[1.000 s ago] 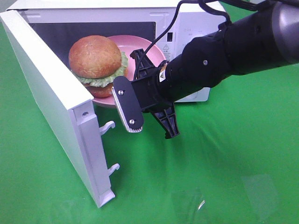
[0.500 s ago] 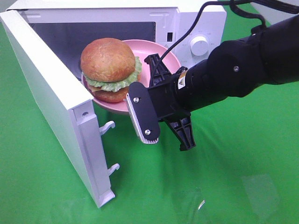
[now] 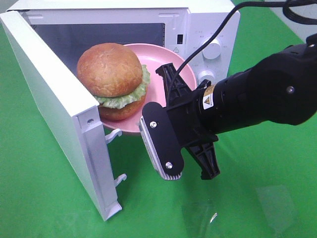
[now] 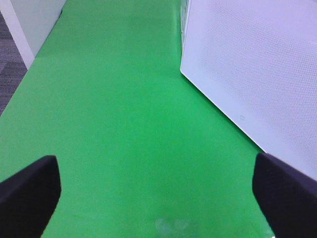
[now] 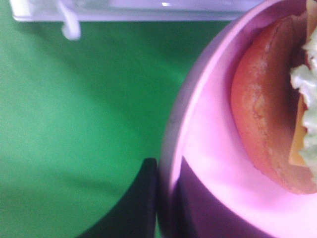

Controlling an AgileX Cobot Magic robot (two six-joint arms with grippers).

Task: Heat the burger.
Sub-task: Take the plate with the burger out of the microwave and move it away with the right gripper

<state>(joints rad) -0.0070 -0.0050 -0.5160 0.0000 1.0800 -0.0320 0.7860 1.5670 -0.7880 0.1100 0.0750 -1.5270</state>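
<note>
The burger (image 3: 111,72), with a golden bun, green lettuce and a brown patty, sits on a pink plate (image 3: 166,62) held at the mouth of the open white microwave (image 3: 208,29). My right gripper (image 3: 158,101) is shut on the plate's right rim, one finger above it and one below. The right wrist view shows the rim (image 5: 208,148) between the fingers of the gripper (image 5: 166,198), with the burger (image 5: 267,114) beside it. My left gripper (image 4: 158,198) is open and empty over green cloth; it does not show in the exterior high view.
The microwave door (image 3: 59,99) stands open toward the front left, with its latch hooks (image 3: 115,135) just below the plate. A white perforated microwave wall (image 4: 257,64) is near the left gripper. Green cloth (image 3: 257,188) covers the table.
The right gripper has moved down and to the right, toward the front, with the plate in it. The burger and plate now sit further out of the microwave cavity.
</note>
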